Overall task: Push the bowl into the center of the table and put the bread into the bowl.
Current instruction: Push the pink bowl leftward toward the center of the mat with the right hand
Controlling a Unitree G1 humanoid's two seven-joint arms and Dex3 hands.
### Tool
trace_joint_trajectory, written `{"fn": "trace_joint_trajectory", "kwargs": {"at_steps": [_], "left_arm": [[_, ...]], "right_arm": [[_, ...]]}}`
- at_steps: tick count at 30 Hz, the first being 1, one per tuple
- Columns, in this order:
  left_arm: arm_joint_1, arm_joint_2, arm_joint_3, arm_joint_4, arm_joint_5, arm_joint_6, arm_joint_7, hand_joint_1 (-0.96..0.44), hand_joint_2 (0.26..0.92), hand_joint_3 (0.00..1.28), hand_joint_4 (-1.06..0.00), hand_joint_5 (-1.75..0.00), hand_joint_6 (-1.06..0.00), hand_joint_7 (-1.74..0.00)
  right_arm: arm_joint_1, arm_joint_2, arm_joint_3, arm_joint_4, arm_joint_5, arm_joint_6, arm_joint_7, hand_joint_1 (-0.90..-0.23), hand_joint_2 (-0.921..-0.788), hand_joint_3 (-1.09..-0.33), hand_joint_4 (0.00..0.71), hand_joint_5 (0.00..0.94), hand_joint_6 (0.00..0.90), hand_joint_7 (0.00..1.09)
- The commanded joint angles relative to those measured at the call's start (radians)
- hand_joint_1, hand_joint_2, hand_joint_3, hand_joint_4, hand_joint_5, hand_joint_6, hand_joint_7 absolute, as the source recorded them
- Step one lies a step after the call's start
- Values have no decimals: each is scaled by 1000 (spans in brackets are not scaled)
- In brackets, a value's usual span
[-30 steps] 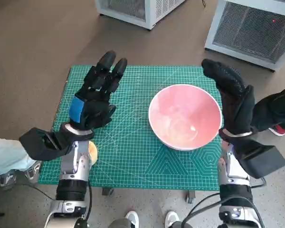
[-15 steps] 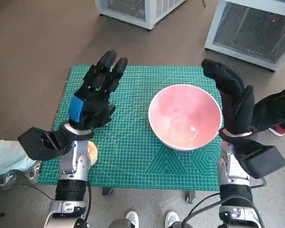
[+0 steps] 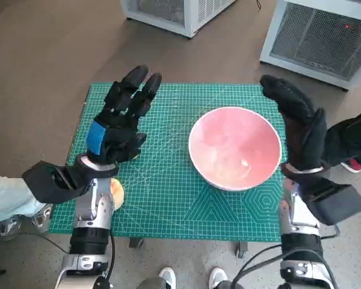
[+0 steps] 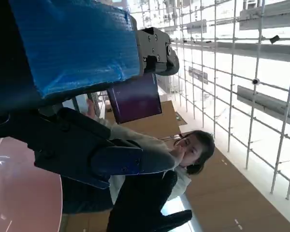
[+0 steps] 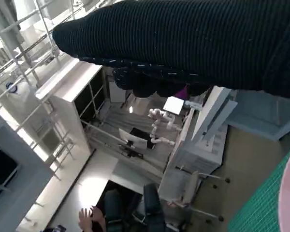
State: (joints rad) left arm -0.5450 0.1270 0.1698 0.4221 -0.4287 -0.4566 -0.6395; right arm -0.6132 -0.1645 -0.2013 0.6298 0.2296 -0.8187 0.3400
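The left hand [image 3: 121, 118], fingers spread and holding nothing, hovers over the left part of the green cutting mat [image 3: 162, 198] just as it did a second ago. Below its wrist, at the table's near left edge, a pale rounded piece that is probably the bread [image 3: 117, 192] peeks out, untouched. The pink bowl [image 3: 234, 148] sits right of the mat's middle and has not moved. The right hand [image 3: 301, 123], released and upright beside the bowl's right rim, has drifted slightly rightward, so the push has not begun. No legible writing shows anywhere.
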Motion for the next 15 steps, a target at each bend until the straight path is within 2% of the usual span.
{"fn": "trace_joint_trajectory", "kwargs": {"at_steps": [1, 4, 10, 12, 15], "left_arm": [[-15, 6, 7, 5, 6, -11, -1, -682, 921, 319, -180, -1, -29, -483], [-14, 7, 9, 6, 4, -12, -3, -682, 921, 319, -180, -1, -26, -487], [-20, 10, 16, 24, -1, -19, -11, -674, 921, 317, -179, 0, -20, -497], [-23, 10, 17, 32, 0, -25, -14, -670, 921, 317, -180, 0, -17, -498], [-30, 11, 19, 45, 0, -32, -18, -665, 921, 316, -180, -1, -12, -500]], "right_arm": [[-14, -33, -46, 113, -17, -44, -45, -733, -921, -749, 255, 1, 158, 429], [-27, -47, -65, 177, -47, -73, -98, -725, -921, -757, 254, 1, 158, 428], [-55, -86, -82, 327, -139, -108, -241, -717, -921, -809, 248, 0, 157, 428], [-66, -96, -83, 380, -155, -104, -276, -715, -921, -824, 247, 0, 152, 426], [-85, -105, -85, 455, -155, -86, -301, -713, -921, -842, 244, 0, 139, 420]]}}
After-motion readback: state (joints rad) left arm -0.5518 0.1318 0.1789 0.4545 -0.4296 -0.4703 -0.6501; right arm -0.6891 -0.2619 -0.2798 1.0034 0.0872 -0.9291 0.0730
